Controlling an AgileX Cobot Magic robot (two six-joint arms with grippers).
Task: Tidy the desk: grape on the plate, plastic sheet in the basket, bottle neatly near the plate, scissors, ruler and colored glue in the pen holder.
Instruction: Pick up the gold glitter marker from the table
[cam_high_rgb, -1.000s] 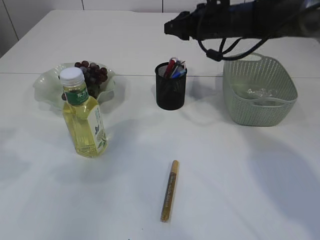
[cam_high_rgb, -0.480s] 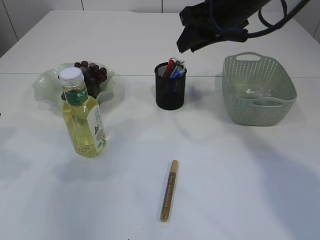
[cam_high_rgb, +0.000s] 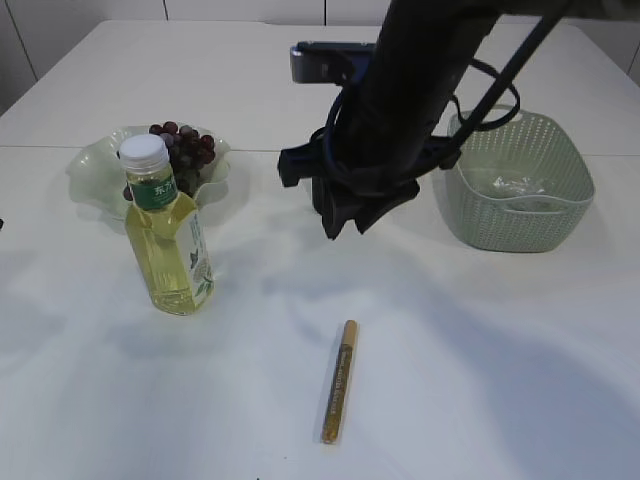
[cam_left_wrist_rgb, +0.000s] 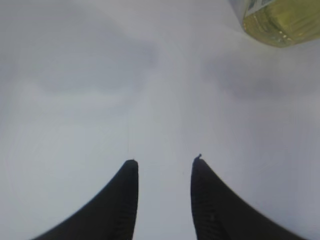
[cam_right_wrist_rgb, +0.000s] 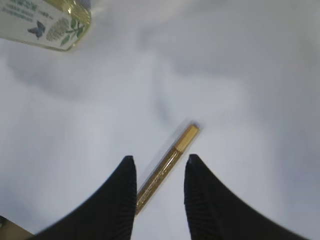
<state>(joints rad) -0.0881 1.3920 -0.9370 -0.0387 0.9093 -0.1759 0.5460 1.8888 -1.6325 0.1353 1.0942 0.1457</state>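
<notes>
White desk (cam_high_rgb: 480, 380): right claw (cam_right_wrist_rgb: 159, 161) hangs open above gold glue stick (cam_right_wrist_rgb: 167, 167).

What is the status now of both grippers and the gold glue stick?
Right gripper open, empty, above gold glue stick. Left gripper open, empty, over bare desk. Stick flat on desk, untouched. Nothing in the way.
</notes>
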